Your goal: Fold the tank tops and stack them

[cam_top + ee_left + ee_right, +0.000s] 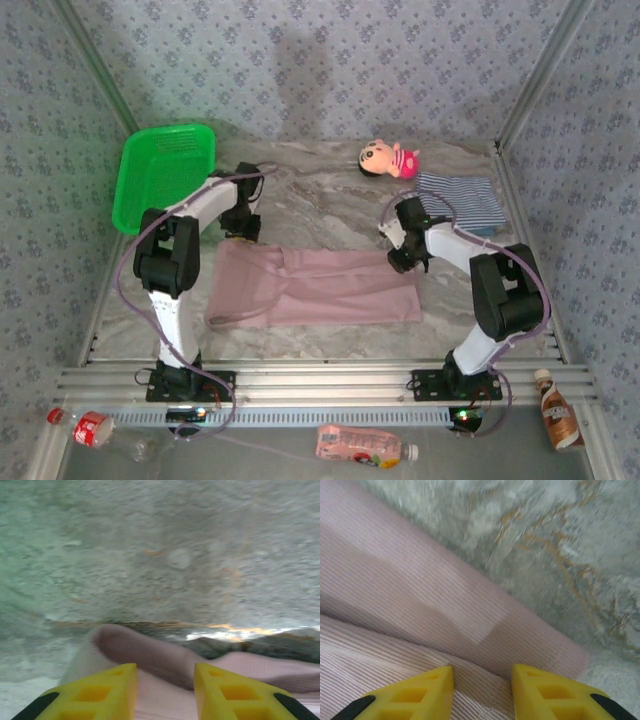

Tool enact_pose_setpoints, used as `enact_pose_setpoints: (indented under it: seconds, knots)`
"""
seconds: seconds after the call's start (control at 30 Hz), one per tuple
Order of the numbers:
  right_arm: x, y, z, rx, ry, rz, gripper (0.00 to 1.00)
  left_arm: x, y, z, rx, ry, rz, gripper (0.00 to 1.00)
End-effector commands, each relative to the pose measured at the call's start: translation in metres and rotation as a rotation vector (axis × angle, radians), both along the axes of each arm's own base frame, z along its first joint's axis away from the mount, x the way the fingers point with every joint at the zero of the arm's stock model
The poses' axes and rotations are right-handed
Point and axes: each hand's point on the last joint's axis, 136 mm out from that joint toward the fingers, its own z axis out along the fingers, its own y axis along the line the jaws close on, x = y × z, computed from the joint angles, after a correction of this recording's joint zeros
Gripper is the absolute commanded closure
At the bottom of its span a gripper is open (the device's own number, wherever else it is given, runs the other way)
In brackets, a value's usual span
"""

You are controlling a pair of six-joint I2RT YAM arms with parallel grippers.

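Note:
The mauve-pink tank top lies flat across the middle of the marble table, folded into a long band. My left gripper hangs over its far left corner. In the left wrist view its yellow fingers stand apart, open, above a rolled pink edge. My right gripper is at the far right corner, open, with ribbed pink cloth lying under the gap. The navy-and-white striped tank top sits folded at the back right, with a plain blue edge showing under it.
A green basket leans at the back left corner. A small pink plush doll lies at the back, left of the striped top. Bottles rest on the ledge in front of the arm bases. Patterned walls close in three sides.

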Motion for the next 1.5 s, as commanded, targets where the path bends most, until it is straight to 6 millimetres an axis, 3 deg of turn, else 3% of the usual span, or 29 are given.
enact_pose_setpoints:
  seconds: [0.0, 0.27, 0.43, 0.67, 0.87, 1.17, 1.47]
  knots:
    - [-0.022, -0.013, -0.007, -0.085, 0.058, 0.025, 0.64, -0.001, 0.027, 0.004, 0.147, 0.027, -0.048, 0.66]
    - [-0.036, -0.018, -0.014, -0.123, 0.110, 0.032, 0.65, -0.001, 0.038, 0.006, 0.201, 0.051, -0.062, 0.69]
    - [-0.041, -0.020, -0.017, -0.135, 0.121, 0.026, 0.65, -0.013, 0.046, 0.010, 0.234, 0.086, -0.059, 0.70]
    - [-0.042, -0.017, -0.021, -0.119, 0.136, 0.006, 0.65, 0.008, 0.028, 0.031, 0.140, -0.003, 0.018, 0.61]
    - [-0.042, -0.015, -0.020, -0.107, 0.136, -0.002, 0.65, 0.009, 0.023, 0.013, 0.153, 0.041, 0.142, 0.58]
    - [-0.041, -0.014, -0.019, -0.101, 0.135, -0.004, 0.65, 0.005, 0.039, -0.004, 0.265, 0.084, 0.183, 0.57]
    - [-0.043, -0.016, -0.023, -0.105, 0.147, -0.015, 0.65, -0.005, 0.058, 0.017, 0.381, 0.064, 0.157, 0.65]
